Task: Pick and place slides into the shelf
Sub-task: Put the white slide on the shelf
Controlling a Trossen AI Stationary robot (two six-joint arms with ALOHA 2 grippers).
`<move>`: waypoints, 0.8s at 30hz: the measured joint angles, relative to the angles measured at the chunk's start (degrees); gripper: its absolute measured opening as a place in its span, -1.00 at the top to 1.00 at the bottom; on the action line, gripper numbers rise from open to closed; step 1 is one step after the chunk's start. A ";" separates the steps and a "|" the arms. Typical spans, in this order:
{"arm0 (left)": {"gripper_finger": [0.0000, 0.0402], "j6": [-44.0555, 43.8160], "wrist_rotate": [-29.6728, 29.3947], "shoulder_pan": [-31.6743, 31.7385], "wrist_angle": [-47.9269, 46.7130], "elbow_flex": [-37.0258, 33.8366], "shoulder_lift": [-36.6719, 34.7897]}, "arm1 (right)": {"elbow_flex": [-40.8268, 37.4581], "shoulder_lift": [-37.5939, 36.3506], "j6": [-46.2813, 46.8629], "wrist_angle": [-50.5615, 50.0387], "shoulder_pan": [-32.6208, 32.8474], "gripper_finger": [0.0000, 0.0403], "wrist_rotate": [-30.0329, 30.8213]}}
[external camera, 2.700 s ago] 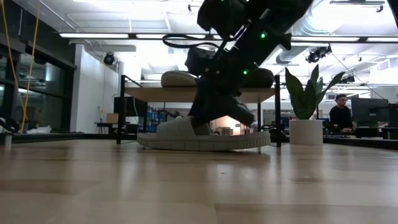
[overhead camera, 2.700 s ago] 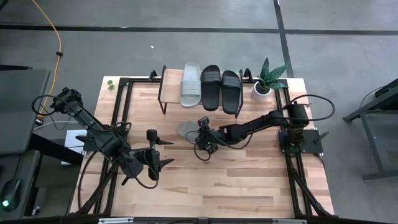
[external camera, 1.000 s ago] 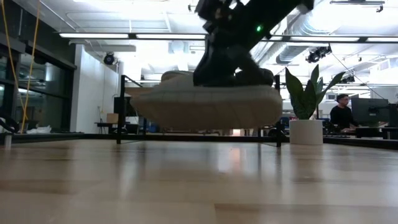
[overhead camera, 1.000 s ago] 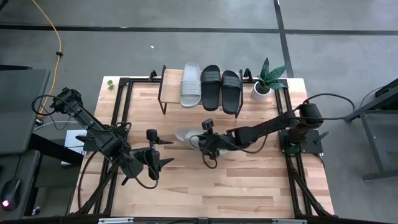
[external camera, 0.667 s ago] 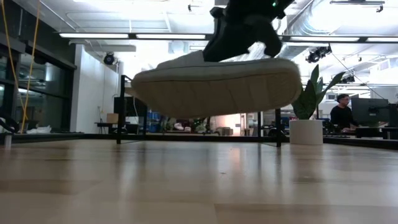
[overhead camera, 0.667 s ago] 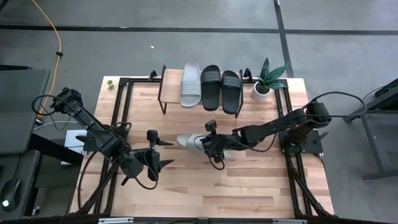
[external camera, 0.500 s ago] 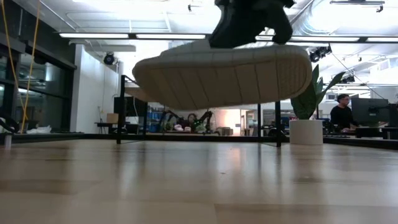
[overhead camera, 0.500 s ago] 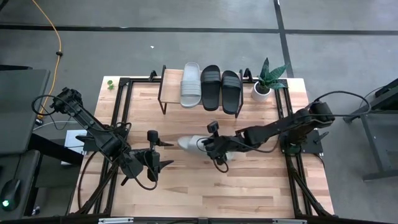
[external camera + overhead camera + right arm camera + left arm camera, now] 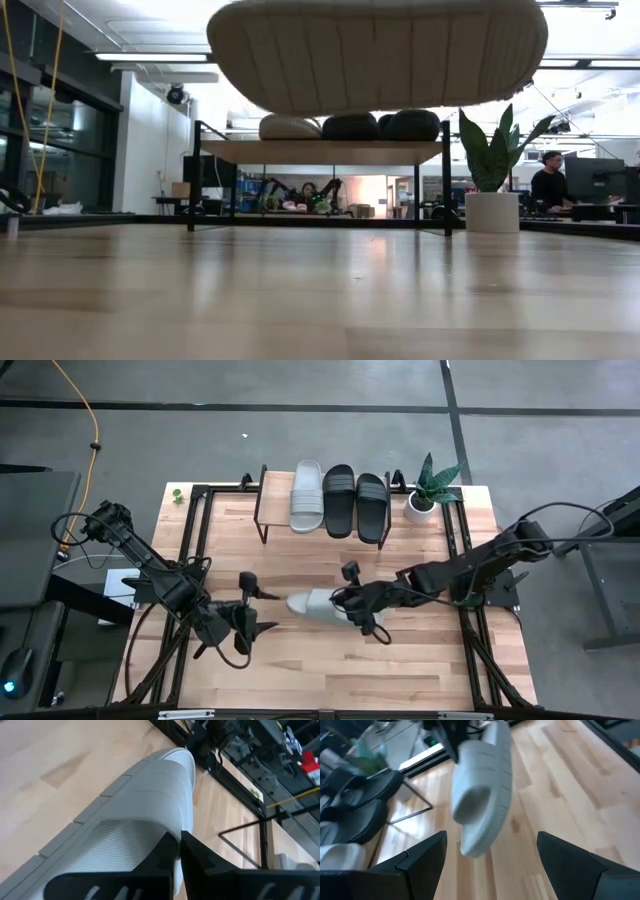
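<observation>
A light grey slide (image 9: 312, 604) hangs over the middle of the table with my right gripper (image 9: 348, 606) shut on it. The low view shows its ribbed sole (image 9: 375, 50) high above the tabletop. My left gripper (image 9: 265, 610) stands open just to the slide's left, pointing at it with nothing between its fingers (image 9: 420, 862). On the shelf (image 9: 275, 488) at the far edge, another light grey slide (image 9: 307, 495) and two black slides (image 9: 339, 500) (image 9: 372, 506) rest on their soles, side by side. My right gripper pinches the edge of the slide's wide strap (image 9: 165, 827) between its two fingers, which meet close together. The fingers come from the table's right, slanting down, along the slide's length. The slide is lifted clear of the table, roughly level, sole down.
A potted plant (image 9: 425, 495) stands at the far right, beside the shelf. Black frame rails (image 9: 190, 560) run along the table's left and right sides. Bare wooden tabletop (image 9: 400, 660) lies toward the near edge. A person (image 9: 545, 185) sits in the room behind.
My right gripper has risen and drawn toward the table's near edge and a little to the right, now shut on the grey slide. The slide has gone up with it, roughly level, well clear of the tabletop and farther from the shelf.
</observation>
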 joint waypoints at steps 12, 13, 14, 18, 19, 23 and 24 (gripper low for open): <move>-0.49 6.61 -1.71 0.00 0.42 -0.04 3.83 | 0.00 -0.72 -0.29 1.04 0.90 1.00 -4.91; -0.49 7.31 -1.77 0.00 0.50 -0.04 4.11 | 0.00 -0.72 -0.75 1.35 0.90 1.00 -4.83; -0.49 7.75 -1.80 0.00 0.78 -0.04 4.31 | 0.00 -0.72 -1.04 1.64 0.89 1.00 -4.81; -0.49 9.93 -1.93 0.00 2.90 -0.04 4.62 | 0.00 -0.70 -1.55 2.51 0.85 1.00 -4.75; -0.49 10.44 -1.93 0.00 3.94 -0.04 4.62 | 0.00 -0.70 -1.68 2.69 0.85 1.00 -4.76; -0.49 12.84 -0.74 0.00 7.19 -0.04 4.62 | 0.00 -0.70 -2.07 3.82 0.87 1.00 -4.78; -0.49 13.45 -0.07 0.00 7.56 -0.04 4.62 | 0.00 -0.70 -2.26 4.09 0.87 1.00 -4.78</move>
